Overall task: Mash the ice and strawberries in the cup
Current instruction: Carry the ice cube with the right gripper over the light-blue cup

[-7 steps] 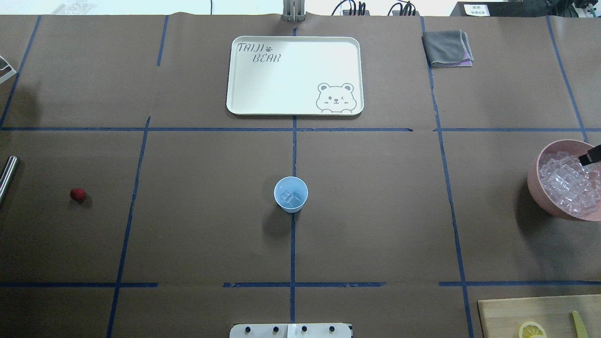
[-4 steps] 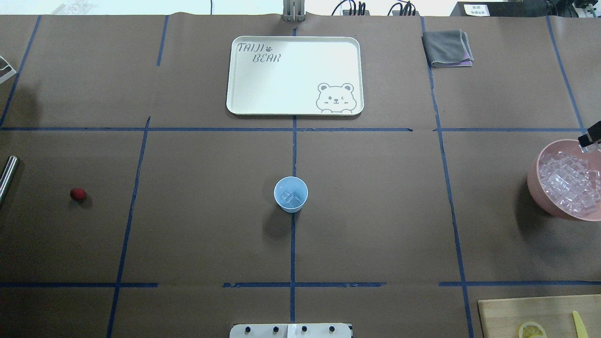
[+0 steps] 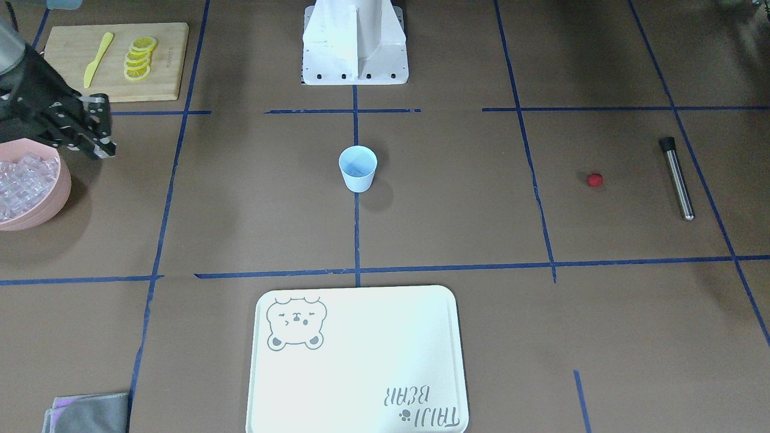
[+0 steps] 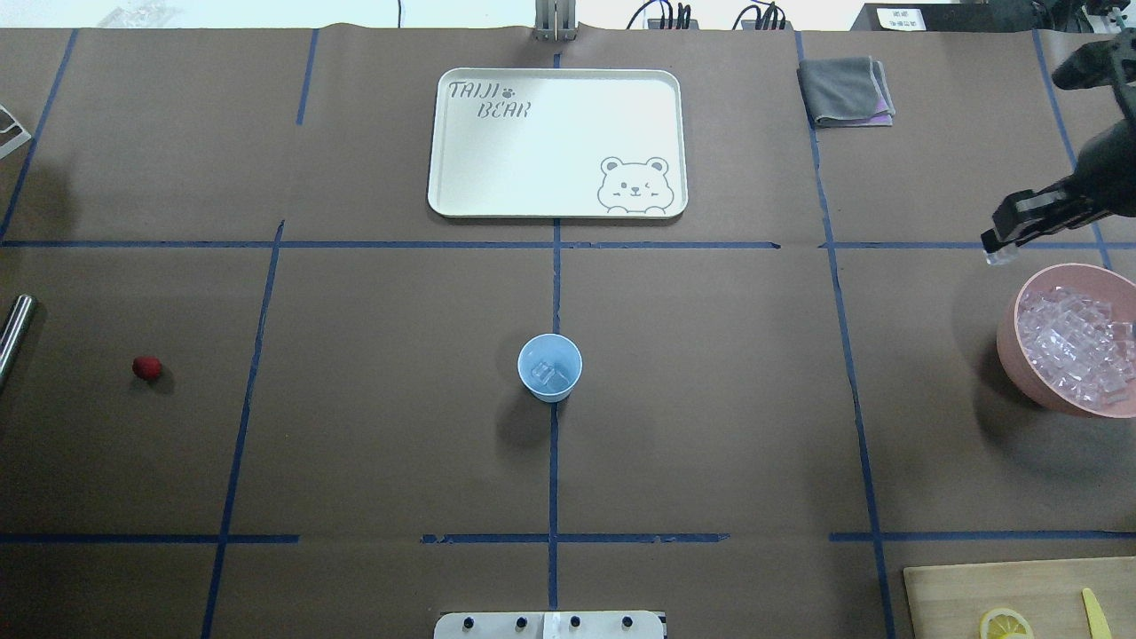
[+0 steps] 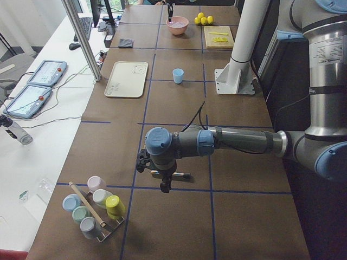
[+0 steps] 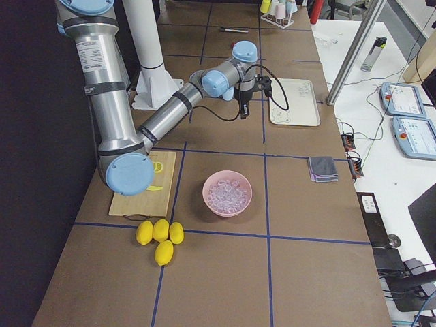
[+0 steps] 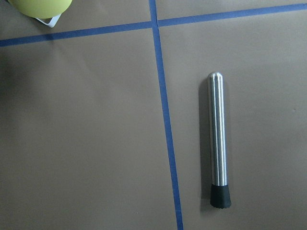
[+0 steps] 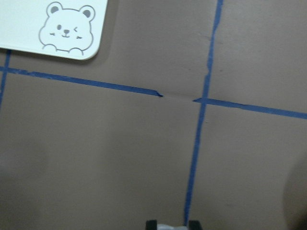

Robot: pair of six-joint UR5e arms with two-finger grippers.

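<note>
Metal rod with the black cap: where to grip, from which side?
Mid-shaft of the rod, straight down from above, jaws closing across its width. It lies flat on the table, slim and round, so only its long sides are free. The black cap tapers, so likely a poorer hold.

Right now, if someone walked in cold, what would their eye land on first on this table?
Probably the large pink bowl heaped with clear ice on the robot's right, with the right hand hanging in the air nearby, seemingly pinching a clear ice cube. Next, the small pale blue plastic cup alone at the table's middle, and the white bear-printed tray beyond it.
</note>
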